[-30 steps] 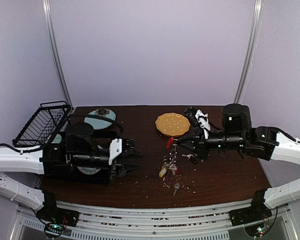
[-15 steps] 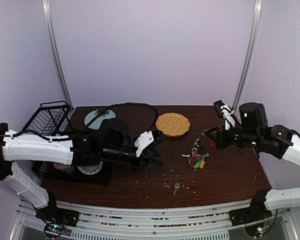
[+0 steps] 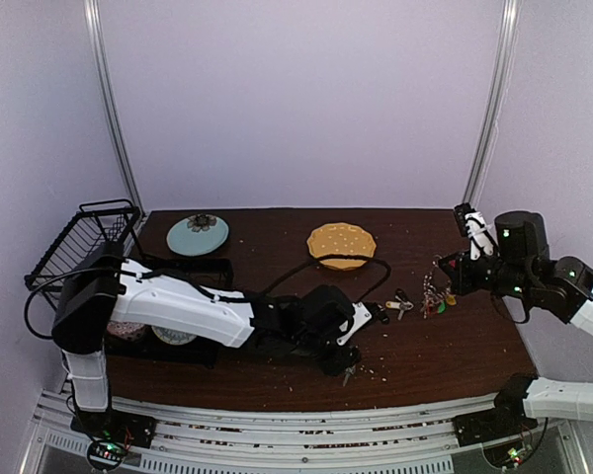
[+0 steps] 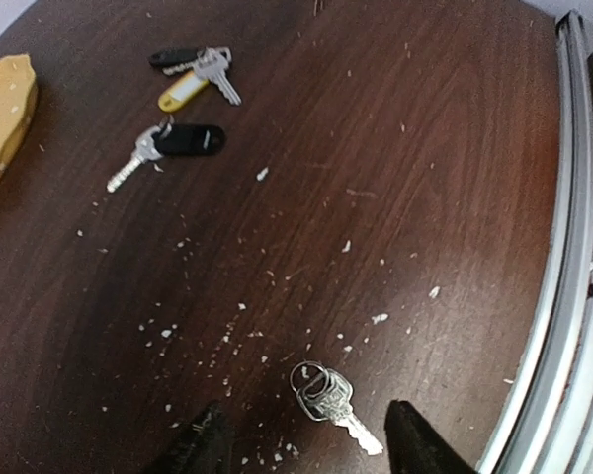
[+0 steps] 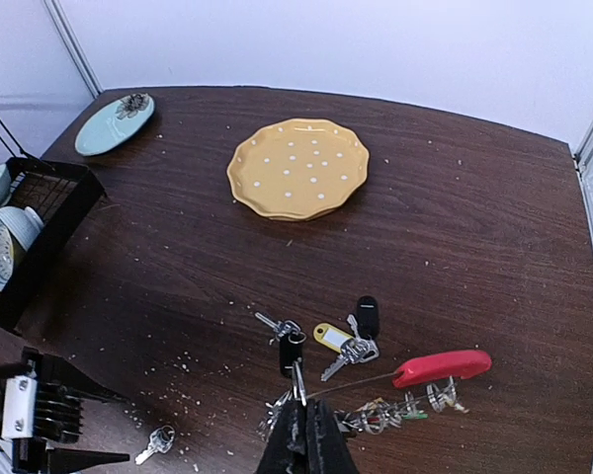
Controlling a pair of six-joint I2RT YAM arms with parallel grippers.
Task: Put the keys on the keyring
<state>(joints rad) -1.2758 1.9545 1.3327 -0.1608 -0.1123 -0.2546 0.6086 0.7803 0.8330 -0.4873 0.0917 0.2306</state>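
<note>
A single silver key [image 4: 328, 400] with a small ring lies on the table near the front edge, also seen from above [image 3: 348, 374]. My left gripper [image 4: 304, 427] is open just above it, a fingertip on each side. My right gripper [image 5: 304, 423] is shut on the thin wire of the keyring [image 5: 443, 367], whose red section and several hung keys dangle at the right [image 3: 435, 296]. Loose keys lie on the table: a black-tagged one [image 5: 290, 348], a yellow-tagged one [image 5: 331, 336] and another black-tagged one [image 5: 366, 316].
A yellow dotted plate [image 3: 341, 244] sits at the back centre, a teal plate [image 3: 198, 235] at the back left. A black wire dish rack [image 3: 79, 247] and a black tray with dishes [image 5: 20, 237] stand at the left. White crumbs dot the table front.
My left arm has reached right across the table to the single key at the front. My right arm has drawn back to the right with the keyring, leaving tagged keys on the table.
</note>
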